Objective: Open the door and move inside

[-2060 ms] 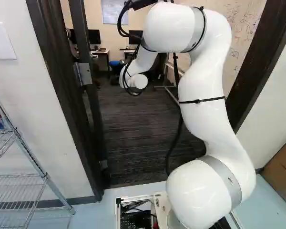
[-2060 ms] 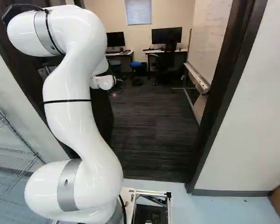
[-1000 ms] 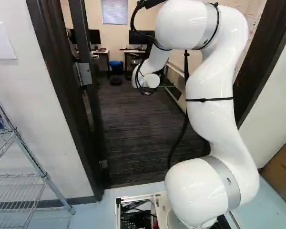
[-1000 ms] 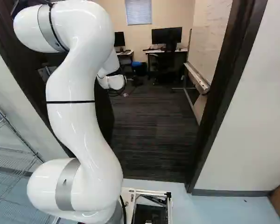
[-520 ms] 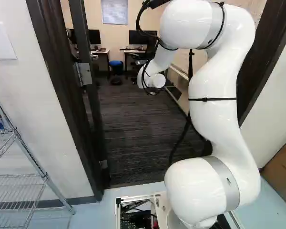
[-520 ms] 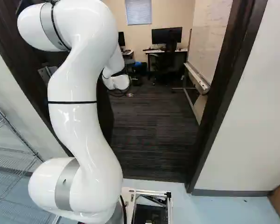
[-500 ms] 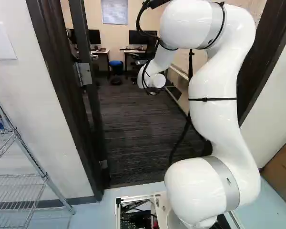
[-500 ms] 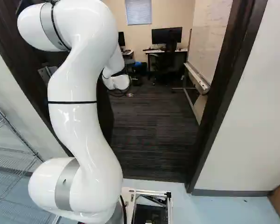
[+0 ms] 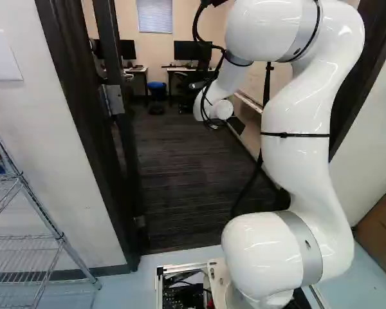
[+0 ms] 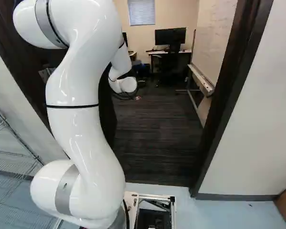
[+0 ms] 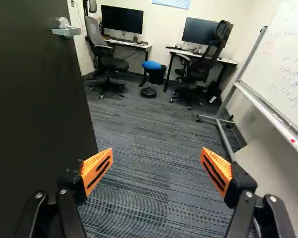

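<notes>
Gripper [image 10: 137, 98]: fingers spread wide, orange pads [image 11: 97, 171] well apart, holding nothing. Door [image 11: 35, 109]: swung open into the room, its panel beside one finger; lever handle [image 11: 67, 31] mounted near the free edge — ahead of that finger, outside the grip. Arm [image 9: 296, 148]: extends forward from the moving base [image 9: 180, 267] through the doorway. Carpet [image 11: 144, 163]: runs below the gripper. Blue stool [image 11: 151, 65]: near the carpet's far edge, between the first desk [image 11: 131, 43] and second desk [image 11: 228, 61]. Whiteboard [image 11: 283, 64]: along the carpet's side edge — ahead of the other finger.
</notes>
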